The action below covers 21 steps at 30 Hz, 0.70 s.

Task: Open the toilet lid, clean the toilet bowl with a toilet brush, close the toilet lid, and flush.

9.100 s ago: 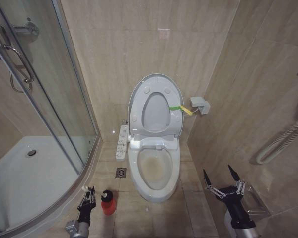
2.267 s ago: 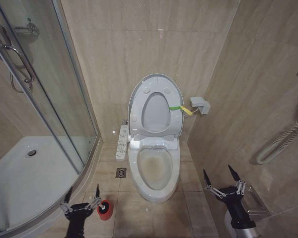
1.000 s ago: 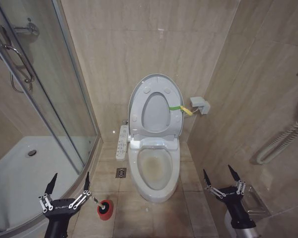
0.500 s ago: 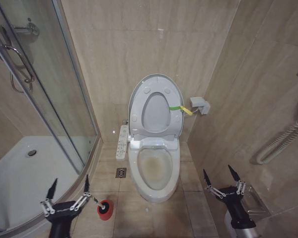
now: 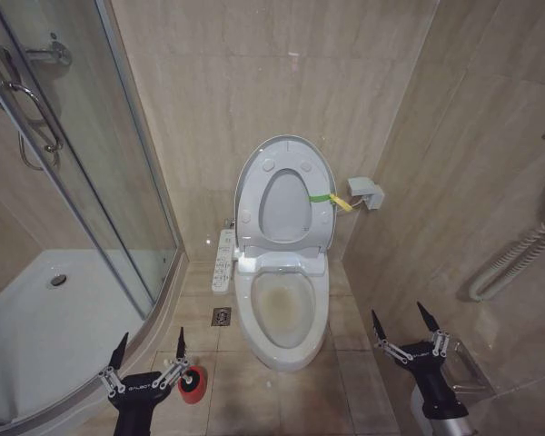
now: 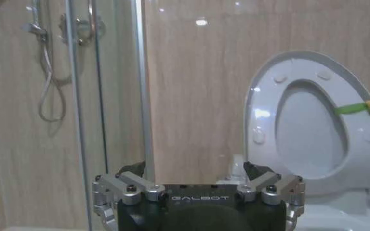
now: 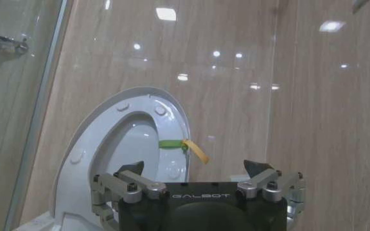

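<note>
The toilet lid [image 5: 284, 153] stands raised against the back wall, with the seat ring up in front of it. A green band with a yellow tag hangs at its right side. Below it the toilet bowl [image 5: 284, 309] lies uncovered, yellowish-brown inside. The toilet brush [image 5: 196, 372] sits in its red cup holder [image 5: 193, 386] on the floor left of the bowl. My left gripper [image 5: 151, 343] is open just left of the holder, one finger close by it. My right gripper [image 5: 399, 316] is open low at the bowl's right. The lid [image 6: 313, 120] also shows in the left wrist view, and the lid [image 7: 127, 144] in the right.
A glass shower door [image 5: 82, 182] and curved white shower tray [image 5: 36, 318] take up the left side. A white control panel [image 5: 222, 259] and a floor drain [image 5: 221, 315] lie left of the bowl. A wall box [image 5: 365, 191], a pale hose [image 5: 513, 263] and a metal rack [image 5: 468, 368] are on the right.
My left gripper, nearly closed before, has opened and risen beside the red holder. The right arm, lid and bowl have not moved.
</note>
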Tool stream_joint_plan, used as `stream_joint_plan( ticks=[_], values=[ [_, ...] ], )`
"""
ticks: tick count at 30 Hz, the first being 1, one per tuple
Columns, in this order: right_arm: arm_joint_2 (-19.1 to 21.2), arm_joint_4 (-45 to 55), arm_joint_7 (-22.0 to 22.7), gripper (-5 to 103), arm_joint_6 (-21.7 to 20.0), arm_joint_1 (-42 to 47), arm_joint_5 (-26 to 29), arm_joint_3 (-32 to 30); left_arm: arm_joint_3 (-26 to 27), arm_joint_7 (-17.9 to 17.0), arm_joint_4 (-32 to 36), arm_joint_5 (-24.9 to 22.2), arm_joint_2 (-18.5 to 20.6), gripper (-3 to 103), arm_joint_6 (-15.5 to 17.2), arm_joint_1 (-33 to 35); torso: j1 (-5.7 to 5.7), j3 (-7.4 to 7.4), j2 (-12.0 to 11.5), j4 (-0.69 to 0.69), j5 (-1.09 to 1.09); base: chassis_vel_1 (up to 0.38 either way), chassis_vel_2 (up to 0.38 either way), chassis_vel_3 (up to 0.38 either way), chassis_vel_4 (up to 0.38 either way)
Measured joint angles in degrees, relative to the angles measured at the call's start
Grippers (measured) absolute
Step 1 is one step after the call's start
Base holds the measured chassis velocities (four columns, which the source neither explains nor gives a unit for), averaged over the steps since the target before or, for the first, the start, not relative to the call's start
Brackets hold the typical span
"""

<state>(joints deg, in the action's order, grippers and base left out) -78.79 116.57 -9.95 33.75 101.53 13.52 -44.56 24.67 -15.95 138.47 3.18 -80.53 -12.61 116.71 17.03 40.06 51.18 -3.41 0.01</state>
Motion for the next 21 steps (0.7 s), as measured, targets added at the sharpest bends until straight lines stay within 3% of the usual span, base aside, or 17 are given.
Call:
stream_joint_plan(
  ticks=[7,13,21],
  values=[
    [0.0,0.0,0.0,100,0.0,0.0,0.0,0.0,1.21,3.42,0.4,0.4,0.9,99,1.88,0.74,0.0,0.0,0.0,0.0,-0.01,0.0,0.0,0.0,0.0],
    [0.0,0.0,0.0,100,0.0,0.0,0.0,0.0,7.4,8.97,0.45,-3.39,1.03,99,2.81,0.62,0.0,0.0,0.0,0.0,-0.01,0.0,0.0,0.0,0.0],
    [0.0,0.0,0.0,100,0.0,0.0,0.0,-0.01,9.87,10.74,0.73,-6.09,0.97,99,4.8,-0.58,0.0,0.0,0.0,0.0,-0.01,0.0,0.0,0.0,0.0]
  ],
)
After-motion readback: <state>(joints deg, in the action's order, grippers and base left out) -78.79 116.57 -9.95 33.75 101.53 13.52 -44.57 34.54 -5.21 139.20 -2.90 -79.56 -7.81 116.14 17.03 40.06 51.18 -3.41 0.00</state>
